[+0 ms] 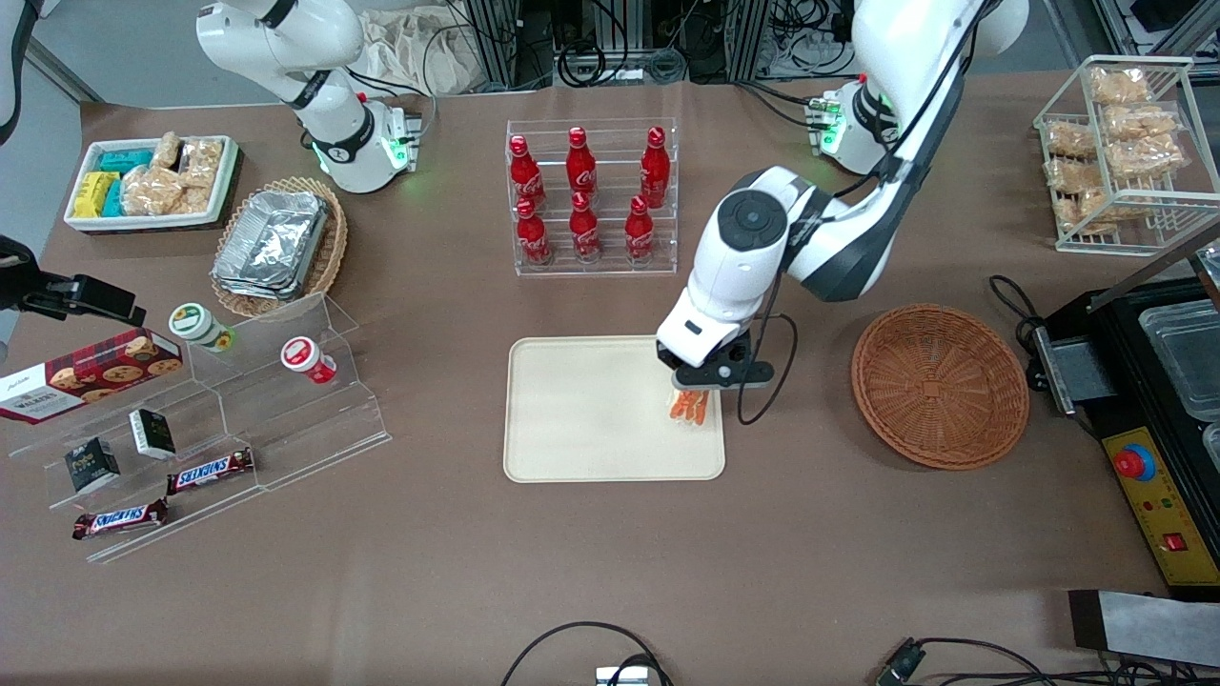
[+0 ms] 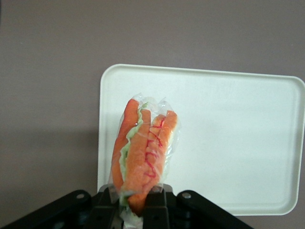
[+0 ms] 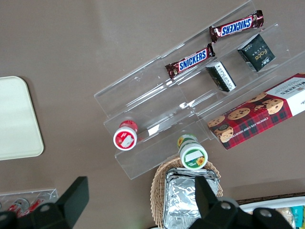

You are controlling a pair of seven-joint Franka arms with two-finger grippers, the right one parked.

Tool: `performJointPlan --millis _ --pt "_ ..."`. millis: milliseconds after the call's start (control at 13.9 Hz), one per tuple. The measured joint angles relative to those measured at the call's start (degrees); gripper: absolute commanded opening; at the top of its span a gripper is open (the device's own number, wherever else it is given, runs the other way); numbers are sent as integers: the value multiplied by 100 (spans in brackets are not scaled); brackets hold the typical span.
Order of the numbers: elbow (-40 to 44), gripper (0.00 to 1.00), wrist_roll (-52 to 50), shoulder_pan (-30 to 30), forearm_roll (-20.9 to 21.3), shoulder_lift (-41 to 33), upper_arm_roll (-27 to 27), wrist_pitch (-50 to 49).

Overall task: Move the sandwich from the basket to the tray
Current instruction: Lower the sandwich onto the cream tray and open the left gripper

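Left wrist view shows the gripper clamped on the narrow end of the sandwich, its fingers pressed against the clear wrap on either side, with the orange-red and green cut edge facing the camera. The wedge hangs above the tray, over the part nearest one short rim, and the gap below it reads as still large, so the step in hand looks like the final lowering before release.

In the front view the gripper sits over the end of the tray that lies toward the basket, and the sandwich shows just beneath it, close to the rim. The basket itself is empty and well apart from the arm.

To do this well, the arm probably wants a short shift toward the tray's middle before it descends, since the wedge hangs close to the rim and could tip over it. A slow, straight descent until the wrap touches the surface, then a gentle parting of the fingers, should leave the soft bread unsquashed. A straight lift afterward avoids dragging the wrap along.
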Motion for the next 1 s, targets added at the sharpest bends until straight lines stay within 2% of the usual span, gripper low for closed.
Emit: performJointPlan --millis 359,1004 --pt "278 15 -1 -63 0 543 0 29" --pt "312 17 -45 -104 1 977 0 231"
